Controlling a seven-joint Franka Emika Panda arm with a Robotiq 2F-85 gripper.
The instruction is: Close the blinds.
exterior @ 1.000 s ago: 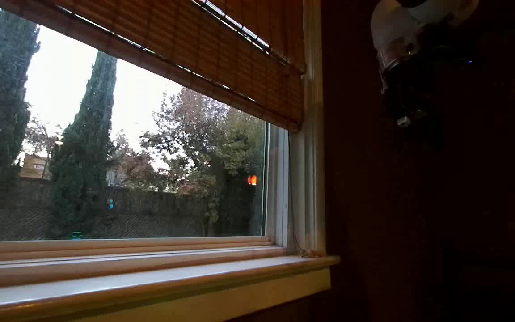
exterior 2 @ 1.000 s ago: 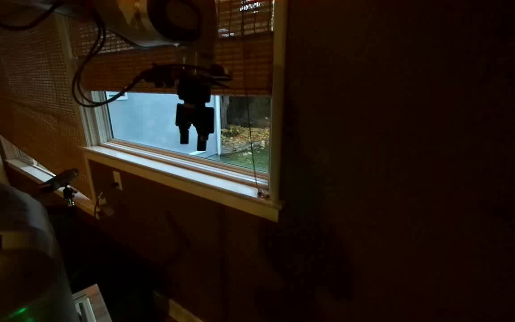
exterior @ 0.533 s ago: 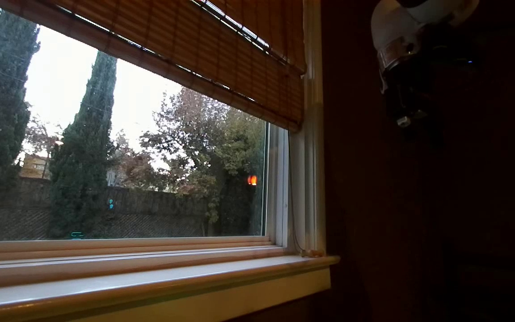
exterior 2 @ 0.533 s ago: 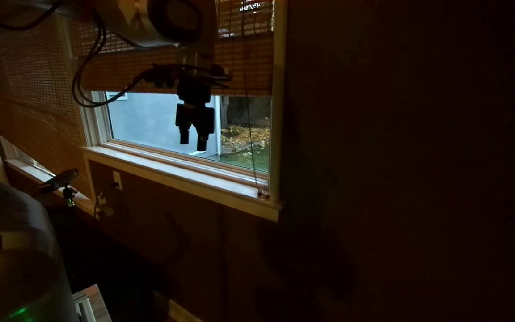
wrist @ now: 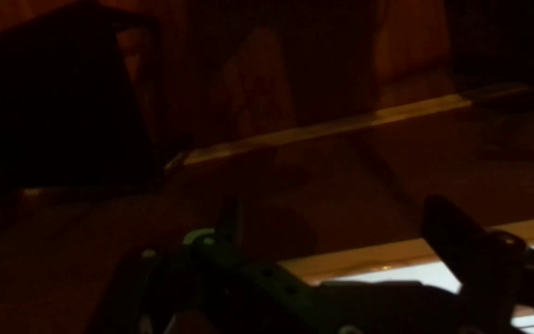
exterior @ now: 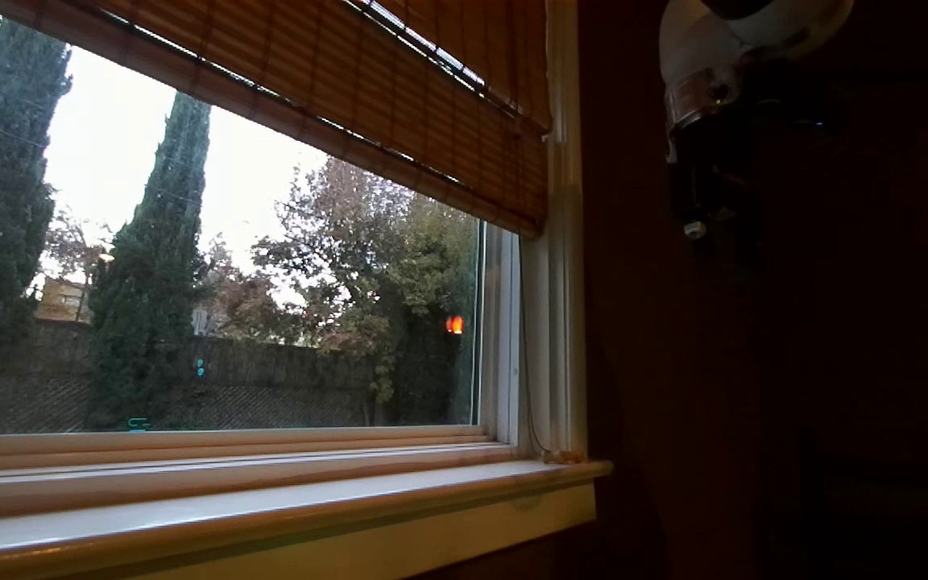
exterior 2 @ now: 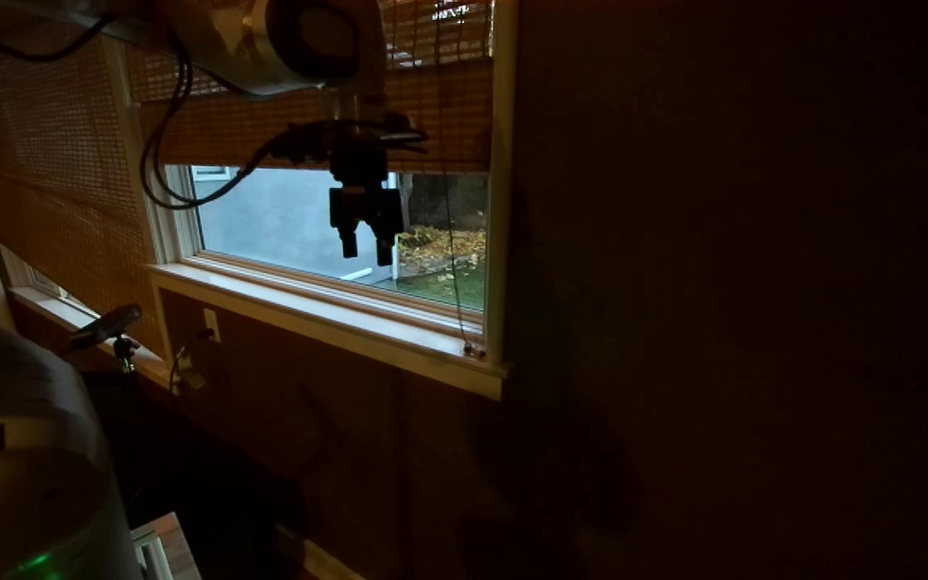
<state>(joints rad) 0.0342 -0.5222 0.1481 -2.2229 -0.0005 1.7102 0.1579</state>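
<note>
The blinds [exterior: 399, 105] are a brown woven shade of thin slats covering the upper part of the window, with their lower edge raised well above the sill. They also show behind the arm [exterior 2: 440, 121]. A thin cord [exterior 2: 451, 242] hangs from them at the right side of the window down to small knobs [exterior 2: 474, 350] on the sill; the cord shows too in an exterior view [exterior: 525, 354]. My gripper [exterior 2: 367, 256] points down, open and empty, left of the cord and apart from it. In the wrist view its fingers [wrist: 333, 204] stand wide apart with nothing between them.
The window sill [exterior: 287, 491] juts out below the glass, and shows in the wrist view [wrist: 369, 257]. A second woven shade [exterior 2: 69, 185] hangs lower at the left. A small camera on a stand [exterior 2: 113, 322] is near the wall. Loose cables [exterior 2: 162, 161] hang from the arm.
In the last half second my gripper has moved a little towards the cord side and nearer the window frame, staying open. The blinds and cord have not moved.
</note>
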